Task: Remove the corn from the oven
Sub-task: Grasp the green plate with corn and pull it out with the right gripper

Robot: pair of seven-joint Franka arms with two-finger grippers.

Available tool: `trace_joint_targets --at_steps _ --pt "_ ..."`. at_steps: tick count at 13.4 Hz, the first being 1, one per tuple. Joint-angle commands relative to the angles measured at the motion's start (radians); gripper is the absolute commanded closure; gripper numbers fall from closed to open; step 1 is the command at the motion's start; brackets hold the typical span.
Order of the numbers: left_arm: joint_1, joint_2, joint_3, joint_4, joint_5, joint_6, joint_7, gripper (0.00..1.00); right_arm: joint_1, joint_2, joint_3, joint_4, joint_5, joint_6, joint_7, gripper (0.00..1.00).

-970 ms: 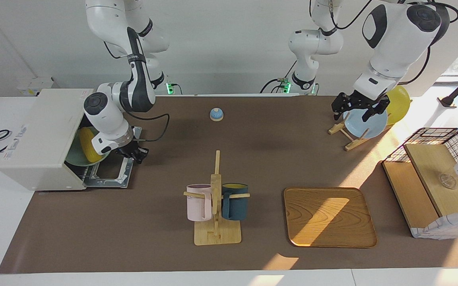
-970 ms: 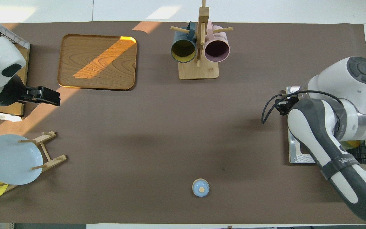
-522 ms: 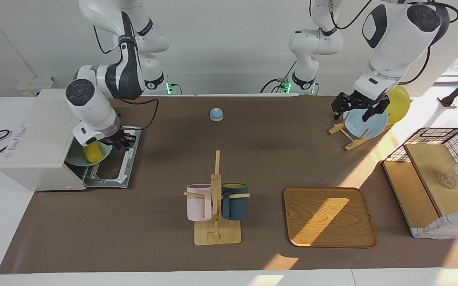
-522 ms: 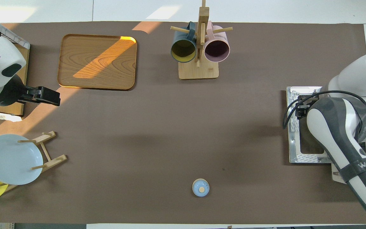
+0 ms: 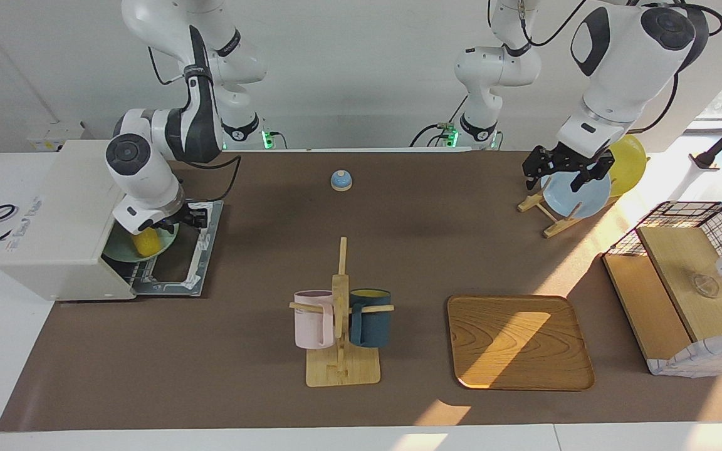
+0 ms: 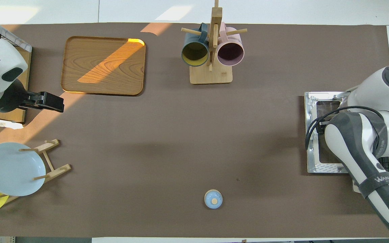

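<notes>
At the right arm's end of the table you have the oven (image 5: 63, 219), door (image 5: 179, 257) dropped flat onto the brown mat. You can see the corn (image 5: 146, 241) at the oven's mouth, lying on a green plate (image 5: 124, 252) that sits on the wire rack; only the end of the cob shows below the arm's wrist. Your right gripper (image 5: 193, 219) is low over the open door, just beside the corn at the mouth. From the facing view you cannot tell how far its fingers are apart, nor whether they touch the cob; from overhead the arm's own body covers gripper and corn alike.

Your left gripper (image 5: 560, 171) hangs between the wooden tray and the blue plate (image 5: 577, 195) in the wooden plate rack (image 5: 549, 219) at the left arm's end, fingers spread wide, nothing between them. That arm waits. A yellow plate (image 5: 629, 163) stands in the same rack beside the blue one.

Note the rest: a small blue bell (image 5: 341, 180) near the robots at mid-table; a mug stand (image 5: 342, 351) farther out carrying a pink mug (image 5: 314, 319) and a dark blue mug (image 5: 370, 317); a wooden tray (image 5: 519, 342) beside it toward the left arm's end; a wire basket (image 5: 712, 216) with wooden boards at that end.
</notes>
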Motion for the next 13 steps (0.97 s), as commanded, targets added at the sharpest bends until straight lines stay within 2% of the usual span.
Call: trace_joint_targets --at_steps 1,2,3,4,6,8,12,13 --pt "0.001 -0.018 0.001 -0.016 0.018 0.006 0.004 0.0 -0.029 -0.057 0.008 -0.109 -0.02 0.09 -0.057 0.54" --pt "0.001 -0.02 0.001 -0.016 0.018 0.006 0.004 0.0 -0.031 -0.062 0.007 -0.128 -0.02 0.116 -0.07 0.67" --pt "0.001 -0.02 0.001 -0.016 0.018 0.006 0.004 0.0 -0.032 -0.063 0.007 -0.131 -0.023 0.12 -0.073 0.9" --pt "0.001 -0.02 0.001 -0.016 0.018 0.006 0.004 0.0 -0.031 -0.065 0.008 -0.131 -0.05 0.117 -0.076 1.0" --pt "0.001 -0.02 0.001 -0.016 0.018 0.006 0.004 0.0 -0.006 -0.06 0.014 -0.116 -0.1 0.104 -0.071 1.0" --pt "0.001 -0.018 0.001 -0.016 0.018 0.006 0.004 0.0 0.079 -0.042 0.014 -0.058 -0.1 0.088 -0.065 1.0" --pt "0.001 -0.02 0.001 -0.016 0.018 0.006 0.004 0.0 0.269 0.006 0.016 0.096 -0.095 -0.064 0.077 1.0" --pt "0.001 -0.018 0.001 -0.017 0.018 0.006 0.004 0.0 0.328 0.047 0.016 0.169 -0.087 -0.128 0.134 1.0"
